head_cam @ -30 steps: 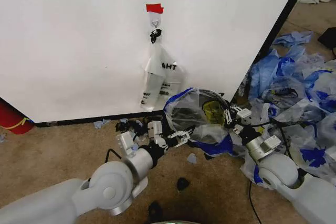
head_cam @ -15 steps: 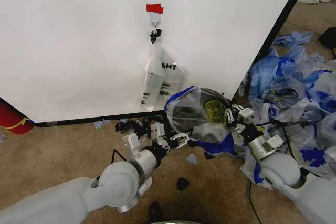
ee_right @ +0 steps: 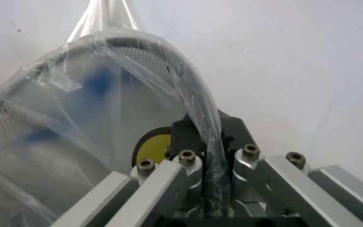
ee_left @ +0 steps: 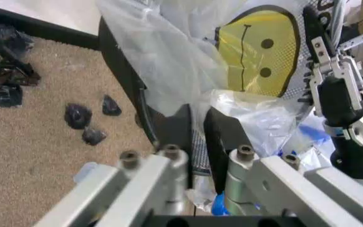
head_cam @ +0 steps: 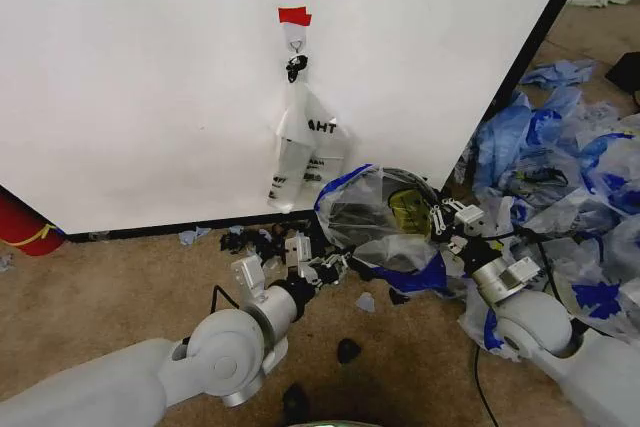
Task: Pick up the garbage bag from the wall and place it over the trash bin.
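The garbage bag, translucent with blue patches, lies draped over the mouth of the black trash bin, which stands at the foot of the wall. My right gripper is on the bin's right side. In the right wrist view this gripper is shut on the bag's plastic and the bin's rim together. My left gripper sits low at the bin's left side. Its fingers stand a narrow gap apart with nothing between them.
A narrower white bag with black lettering hangs from the hook under the red tape. A pile of blue and white bags covers the floor at right. A red cylinder stands far left. Black scraps litter the carpet.
My left gripper has moved down a little and nearly closed, while the bag's edge stayed in place. The right gripper has held still.
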Robot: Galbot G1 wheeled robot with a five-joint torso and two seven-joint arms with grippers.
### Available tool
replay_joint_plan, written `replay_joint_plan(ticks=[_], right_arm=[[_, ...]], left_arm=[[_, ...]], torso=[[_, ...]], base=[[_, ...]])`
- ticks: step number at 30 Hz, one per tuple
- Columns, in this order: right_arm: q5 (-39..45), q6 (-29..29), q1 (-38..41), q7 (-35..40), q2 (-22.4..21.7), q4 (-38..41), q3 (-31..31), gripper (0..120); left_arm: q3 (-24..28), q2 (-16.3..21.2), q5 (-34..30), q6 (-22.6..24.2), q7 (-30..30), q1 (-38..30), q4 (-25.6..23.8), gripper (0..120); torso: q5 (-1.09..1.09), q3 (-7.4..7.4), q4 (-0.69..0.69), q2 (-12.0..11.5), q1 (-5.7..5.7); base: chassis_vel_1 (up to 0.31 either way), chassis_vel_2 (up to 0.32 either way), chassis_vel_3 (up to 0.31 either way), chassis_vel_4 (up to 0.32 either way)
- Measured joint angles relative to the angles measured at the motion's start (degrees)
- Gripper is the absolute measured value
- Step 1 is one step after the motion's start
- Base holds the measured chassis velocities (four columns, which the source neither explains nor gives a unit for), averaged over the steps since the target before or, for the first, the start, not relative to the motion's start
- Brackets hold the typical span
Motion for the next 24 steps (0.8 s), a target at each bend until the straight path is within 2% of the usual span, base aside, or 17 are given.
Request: replay_joint_plan(ticks=[2, 7, 15, 24], right_arm=[[0.04, 0.0, 0.04, 0.01, -0.04, 0.08, 0.0, 0], [0.5, 0.05, 0.03, 0.08, -0.09, 0.6, 0.13, 0], [7.27, -0.5, -0.05, 1.57, -0.15, 2.89, 0.67, 0], [8.8, -0.65, -0.2, 2.04, -1.9, 3.98, 1.83, 0]], left_arm=[[0.0, 0.03, 0.15, -0.03, 0.0, 0.16, -0.1, 0], [-0.17, 0.16, 0.59, -0.13, 0.01, 0.85, -0.19, 0], [-2.83, 1.1, 4.28, -0.47, 0.28, 6.8, -0.18, 0], [-4.27, 1.41, 6.37, -0.76, 1.1, 10.47, -0.43, 0]], torso=[[0.0, 0.0, 0.0, 0.0, 0.0], [0.0, 0.0, 0.0, 0.0, 0.0], [0.0, 0.0, 0.0, 0.0, 0.0], [0.0, 0.0, 0.0, 0.0, 0.0]], base=[[0.0, 0.0, 0.0, 0.0], [0.0, 0.0, 0.0, 0.0], [0.0, 0.0, 0.0, 0.0], [0.0, 0.0, 0.0, 0.0]])
